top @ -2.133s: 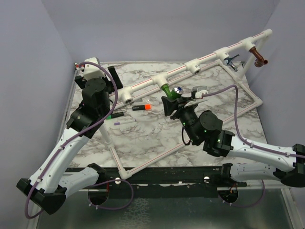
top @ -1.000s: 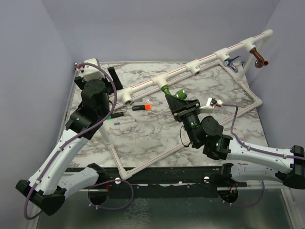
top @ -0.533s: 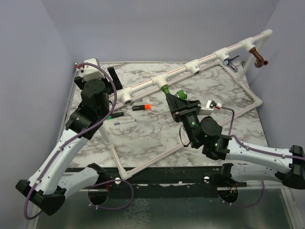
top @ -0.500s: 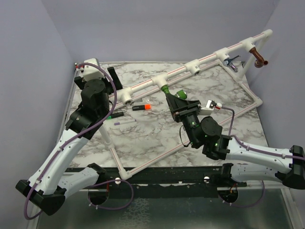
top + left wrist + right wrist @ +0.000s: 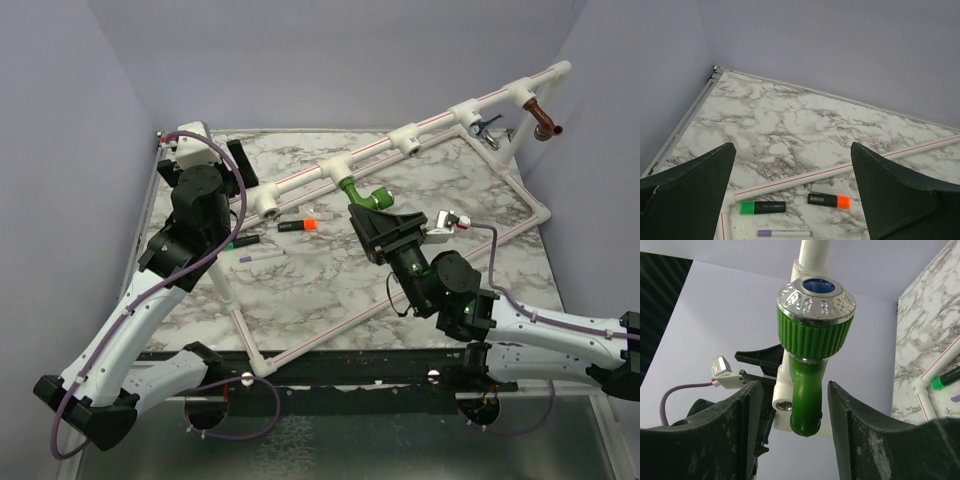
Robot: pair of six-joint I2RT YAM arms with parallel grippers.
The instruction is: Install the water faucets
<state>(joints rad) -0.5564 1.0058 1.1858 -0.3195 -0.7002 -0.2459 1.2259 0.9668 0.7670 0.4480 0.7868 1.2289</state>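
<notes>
Two claws, both spread wide and gripping nothing; my right claw (image 5: pixel 796 400) brackets the green faucet (image 5: pixel 810 335), which stands just beyond my fingertips, its stem set in a white tee (image 5: pixel 335 172) midway along the pipe; its chrome cap bears embossed marks I cannot read; the chrome faucet (image 5: pixel 487 127) and copper faucet (image 5: pixel 546 122) hang far right; my left claw (image 5: pixel 791 150) hovers above the markers (image 5: pixel 762 207), their labels illegible.

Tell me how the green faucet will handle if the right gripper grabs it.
The green faucet looks like moulded plastic, so probably stiff and light. Its ribbed knob should grip well; the smooth spout may be slicker. Seated in the white tee, it would likely twist rather than roll.
</notes>
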